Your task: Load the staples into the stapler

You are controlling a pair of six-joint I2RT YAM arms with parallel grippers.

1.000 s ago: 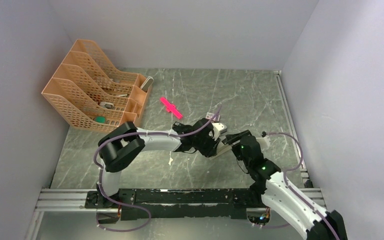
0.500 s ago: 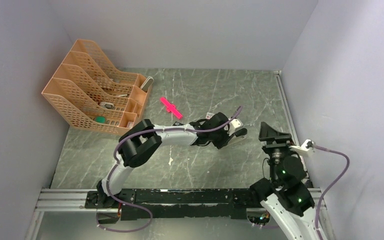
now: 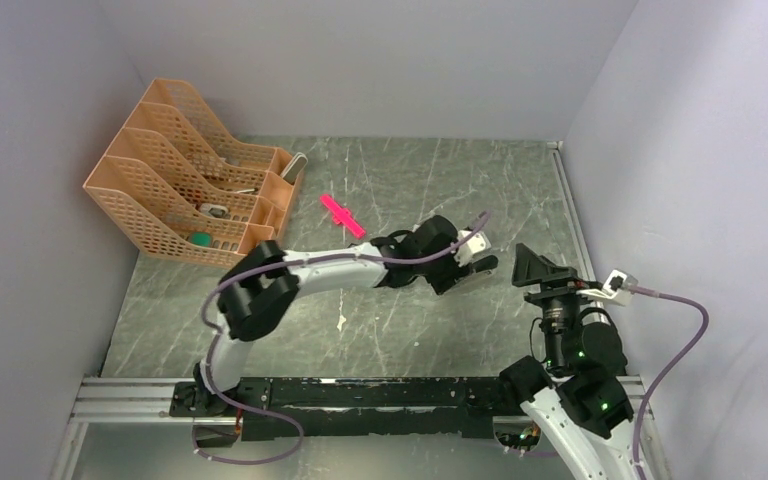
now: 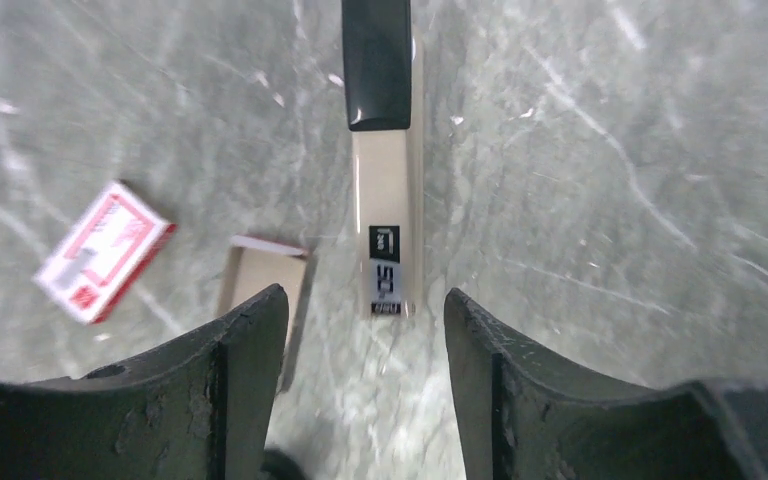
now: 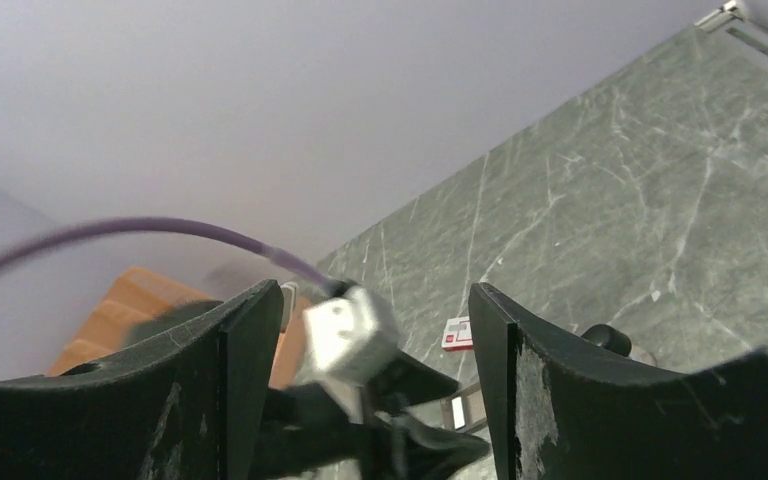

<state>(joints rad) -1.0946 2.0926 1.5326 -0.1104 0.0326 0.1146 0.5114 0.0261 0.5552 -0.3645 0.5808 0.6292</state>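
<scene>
Left gripper (image 4: 365,305) hangs open and empty above the stapler (image 4: 388,200), which lies on the counter (image 4: 610,250) near the staple box (image 4: 103,251), seemingly lined up to grasp it; right gripper (image 5: 360,300), open and empty, waits aside.

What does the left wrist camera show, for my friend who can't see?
A black stapler lies on a green marble table, its pale metal end pointing toward the open left gripper. A small white-and-red box and a tan cardboard piece lie left of it.
</scene>
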